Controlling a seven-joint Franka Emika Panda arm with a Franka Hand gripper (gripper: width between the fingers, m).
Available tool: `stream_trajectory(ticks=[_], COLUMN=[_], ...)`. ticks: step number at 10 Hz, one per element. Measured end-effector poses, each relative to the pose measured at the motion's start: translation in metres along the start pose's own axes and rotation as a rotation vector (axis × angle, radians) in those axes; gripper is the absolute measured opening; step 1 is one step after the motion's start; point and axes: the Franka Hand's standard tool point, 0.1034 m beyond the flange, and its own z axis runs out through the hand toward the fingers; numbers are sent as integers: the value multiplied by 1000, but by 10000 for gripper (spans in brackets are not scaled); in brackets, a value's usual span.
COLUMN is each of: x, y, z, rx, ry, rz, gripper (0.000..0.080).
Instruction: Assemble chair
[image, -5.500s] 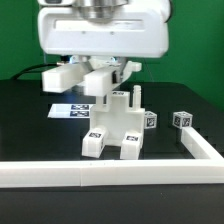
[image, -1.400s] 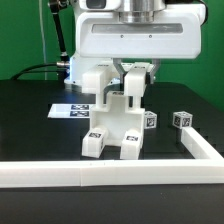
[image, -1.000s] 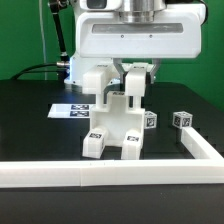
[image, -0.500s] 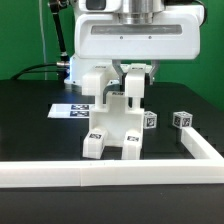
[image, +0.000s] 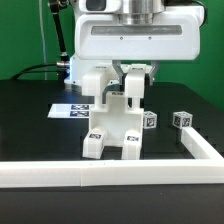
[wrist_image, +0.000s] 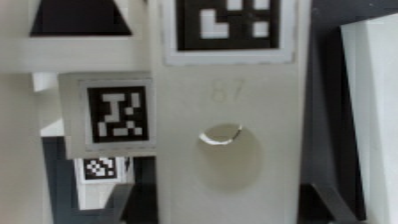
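Since the first frame the gripper (image: 118, 90) has moved across and squared itself over the chair (image: 113, 125). It hung tilted then and further toward the exterior view's left. Over the last second and a half little has shifted.

The half-built chair stands on the black table (image: 30, 125), near the middle of the exterior view and just behind the front rail (image: 60, 174). It has two blocky feet in front and an upright part rising behind them. Small tags show on both feet.

The gripper's fingers (image: 136, 88) hold a separate white piece above that upright part. The piece fills the gap between them (whether it actually presses on the chair cannot be told from either view).

The wrist view is filled by the chair (wrist_image: 231, 100) at very close range. It shows a white panel with a round hole (wrist_image: 221, 135), one large tag (wrist_image: 228, 25), a second tag (wrist_image: 119, 112) on a neighbouring piece and a smaller one (wrist_image: 102, 168) past it.

Two loose cubes (image: 182, 119) with tags sit apart from the chair toward the exterior view's right, inside the rail's corner. The marker board (image: 68, 110) lies flat behind the chair toward the exterior view's left.
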Motion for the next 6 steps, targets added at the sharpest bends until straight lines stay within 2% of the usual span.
stream_trajectory(ticks=[3,6], x=[-3,-2], y=[-6,-1], z=[6,10], rx=[-6,-10], ry=[-7,-8], rz=[25,28], gripper=[290,290])
